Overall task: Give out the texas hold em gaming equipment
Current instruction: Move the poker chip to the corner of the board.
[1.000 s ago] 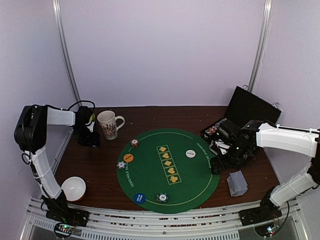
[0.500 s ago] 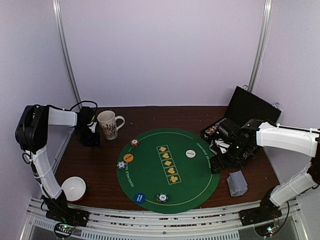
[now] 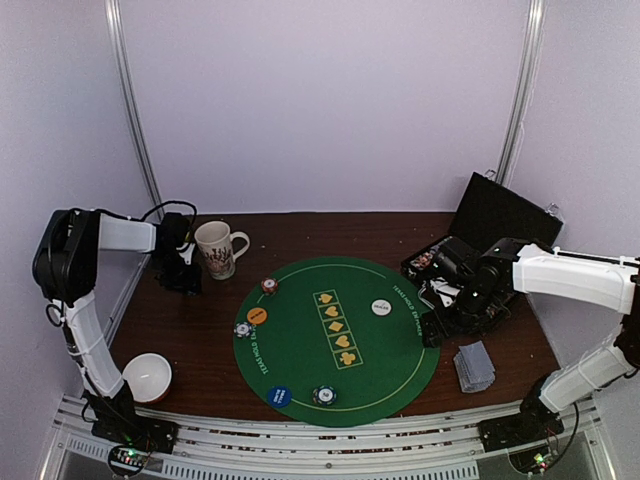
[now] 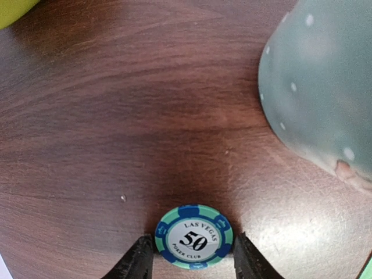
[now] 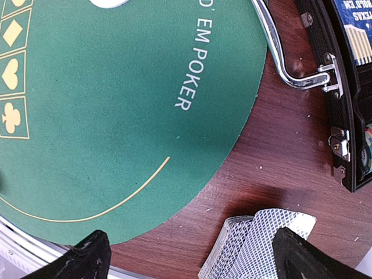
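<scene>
A green-and-blue "50" poker chip (image 4: pixel 194 236) sits between the fingers of my left gripper (image 4: pixel 193 258), whose jaws touch its two edges just above the brown table. That gripper (image 3: pixel 182 274) is at the far left, beside the patterned mug (image 3: pixel 216 248). On the green mat (image 3: pixel 300 350) lie three other chips (image 3: pixel 269 286) (image 3: pixel 243 329) (image 3: pixel 323 395) and the orange (image 3: pixel 257 316), blue (image 3: pixel 280 396) and white (image 3: pixel 381 307) buttons. My right gripper (image 5: pixel 192 258) stands wide open over the table at the mat's right edge. The fanned stack of grey-blue-backed cards (image 5: pixel 256 244) lies by its right finger.
The mug's pale wall (image 4: pixel 319 87) rises close on the right in the left wrist view. An open black case (image 3: pixel 480 240) stands at the back right, its metal handle (image 5: pixel 279 52) near the mat. A white bowl (image 3: pixel 148 375) sits front left, and a green rim (image 3: pixel 183 237) shows behind the left gripper.
My left gripper's jaws have narrowed onto the chip, and the gripper has shifted slightly toward the mug. The right arm has not moved.
</scene>
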